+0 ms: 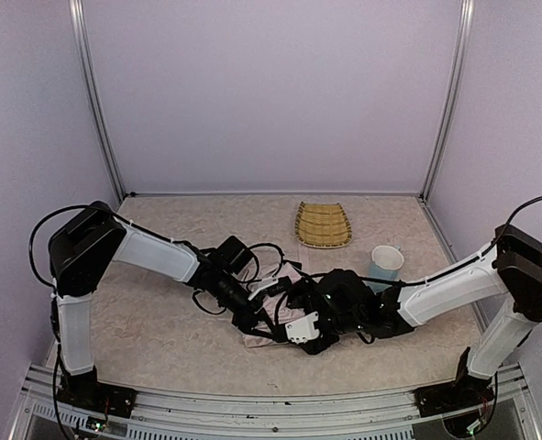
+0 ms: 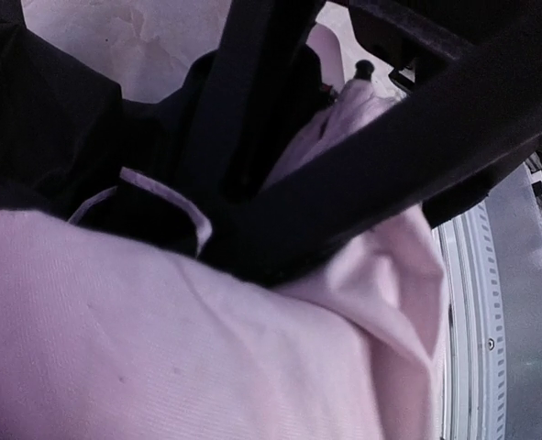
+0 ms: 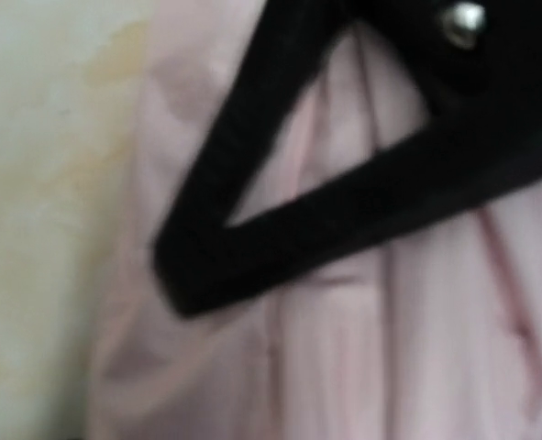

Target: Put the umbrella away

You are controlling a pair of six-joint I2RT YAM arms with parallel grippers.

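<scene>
The umbrella [image 1: 266,335] lies collapsed in a loose heap at the middle of the table [image 1: 160,321], toward its near edge, with both arms bent low over it so that most of it is covered in the overhead view. Pale-pink fabric shows below and between the two wrists, with black lining mixed in. The left gripper [image 1: 250,316] reaches in from the left and the right gripper [image 1: 309,337] from the right, and the two sit just beside each other above the heap. In the left wrist view the pink cloth [image 2: 160,348] fills the lower half, a fold of black lining lies behind it, and a black finger [image 2: 344,183] crosses over the fabric; whether this gripper is spread or pinching the cloth I cannot tell. In the right wrist view, which is blurred, a black triangular finger [image 3: 252,247] lies against pleated pink fabric [image 3: 417,367] with bare tabletop to the left; its grip cannot be told either. A woven yellow tray [image 1: 324,225] sits near the back of the table, well apart from the umbrella, and a pale cup [image 1: 386,262] stands upright beside the right forearm.
</scene>
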